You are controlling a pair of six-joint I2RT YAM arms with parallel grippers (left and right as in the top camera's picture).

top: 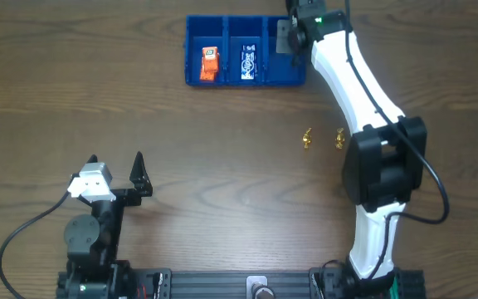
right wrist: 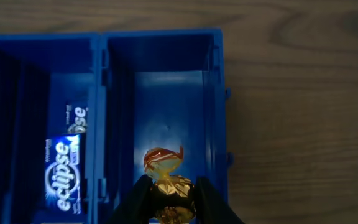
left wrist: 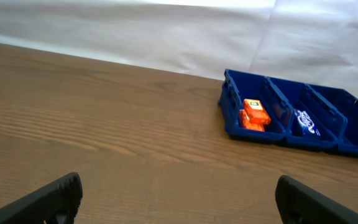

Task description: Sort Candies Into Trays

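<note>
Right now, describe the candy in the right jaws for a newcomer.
Find the blue tray at the far side. Over its empty end compartment the right jaws pinch a gold-wrapped candy; the other two gold candies lie on bare wood.

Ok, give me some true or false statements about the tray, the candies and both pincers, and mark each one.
1. The right pincer holds a gold candy over the blue tray's end compartment. True.
2. The orange candy and the blue pack share one compartment. False: they lie in neighbouring compartments.
3. Two loose gold candies lie on the table. True.
4. The left pincer grips an orange candy. False: it is open and empty.
</note>
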